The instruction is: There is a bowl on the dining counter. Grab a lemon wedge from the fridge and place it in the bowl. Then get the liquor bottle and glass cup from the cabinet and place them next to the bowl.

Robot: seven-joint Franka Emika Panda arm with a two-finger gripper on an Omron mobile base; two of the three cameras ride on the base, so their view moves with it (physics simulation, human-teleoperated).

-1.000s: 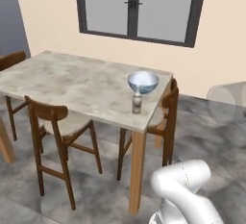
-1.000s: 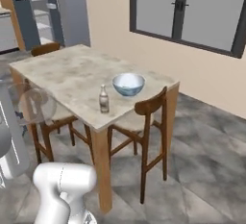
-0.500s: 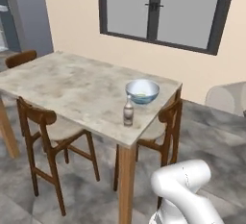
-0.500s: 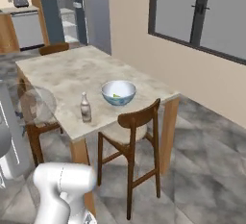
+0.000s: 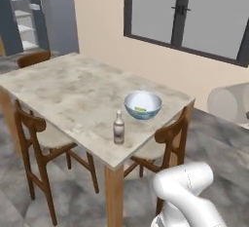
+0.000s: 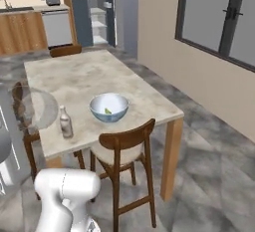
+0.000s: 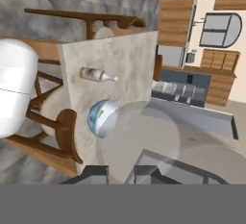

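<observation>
Glass cup [image 7: 158, 141] held over the floor — fingers [image 7: 91, 174] clamped on it.
Liquor bottle [image 5: 118, 128] stands upright on the dining counter [image 5: 73, 89], just near-left of the bowl [image 5: 143, 104] — lemon wedge [image 5: 140, 109] inside.

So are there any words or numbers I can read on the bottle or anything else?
None can be read.
The bottle on the table has a pale label, too small and blurred to read.
The bowl has no readable words.
</observation>
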